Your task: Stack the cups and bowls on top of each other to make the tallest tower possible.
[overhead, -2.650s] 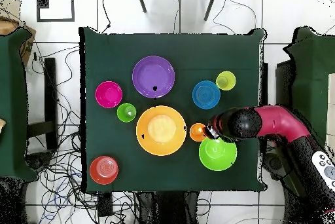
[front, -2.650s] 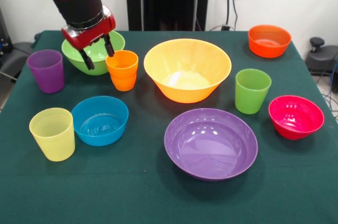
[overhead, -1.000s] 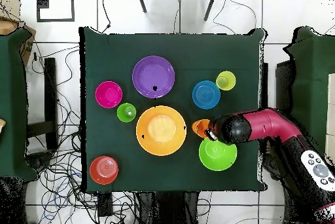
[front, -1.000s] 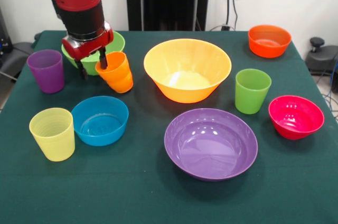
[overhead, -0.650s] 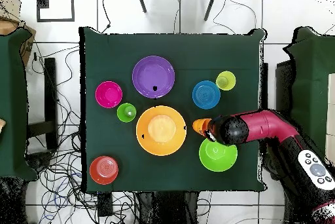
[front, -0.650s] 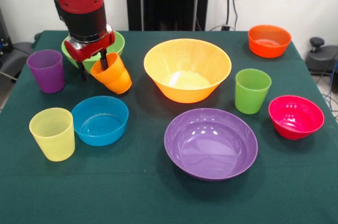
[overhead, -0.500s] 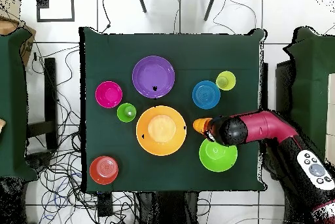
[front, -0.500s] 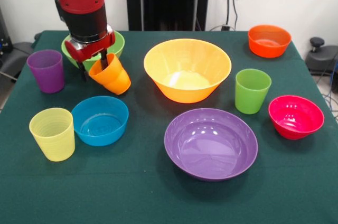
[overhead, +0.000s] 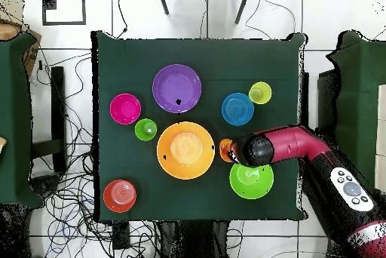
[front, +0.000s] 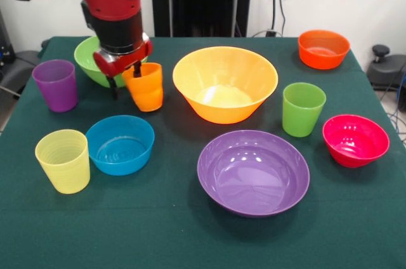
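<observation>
Purple bowl [front: 253,172]: nearest the front camera on the green counter [front: 158,231], unstacked.
Orange-yellow bowl [front: 225,84]: mid-counter, empty.
Orange cup [front: 146,89]: I see it upright, one finger of the open end effector [front: 125,77] inside its rim.
Writing: I read none.

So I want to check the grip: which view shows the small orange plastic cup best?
The front view: the small orange plastic cup shows whole, gripper at its rim. Overhead, the arm hides all but an orange sliver.
</observation>
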### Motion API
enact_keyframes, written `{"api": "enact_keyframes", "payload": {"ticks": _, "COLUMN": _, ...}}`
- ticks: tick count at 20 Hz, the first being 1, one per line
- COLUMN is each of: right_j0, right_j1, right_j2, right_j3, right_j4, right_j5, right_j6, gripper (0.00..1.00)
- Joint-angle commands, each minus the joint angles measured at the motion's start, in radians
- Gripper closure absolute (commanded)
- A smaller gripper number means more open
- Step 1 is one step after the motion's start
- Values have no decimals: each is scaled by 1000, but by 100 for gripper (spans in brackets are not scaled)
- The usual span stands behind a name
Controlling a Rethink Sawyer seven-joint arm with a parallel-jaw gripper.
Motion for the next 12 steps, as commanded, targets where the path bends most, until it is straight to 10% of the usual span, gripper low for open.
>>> {"api": "enact_keyframes", "payload": {"ticks": 1, "right_j0": 74, "right_j1": 11, "right_j2": -71, "right_j3": -42, "right_j4": 17, "right_j5": -20, "right_j6": 122, "gripper": 0}}
{"api": "enact_keyframes", "payload": {"ticks": 12, "right_j0": 76, "right_j1": 9, "right_j2": -89, "right_j3": -35, "right_j4": 41, "right_j5": -58, "right_j6": 107, "gripper": 0}}
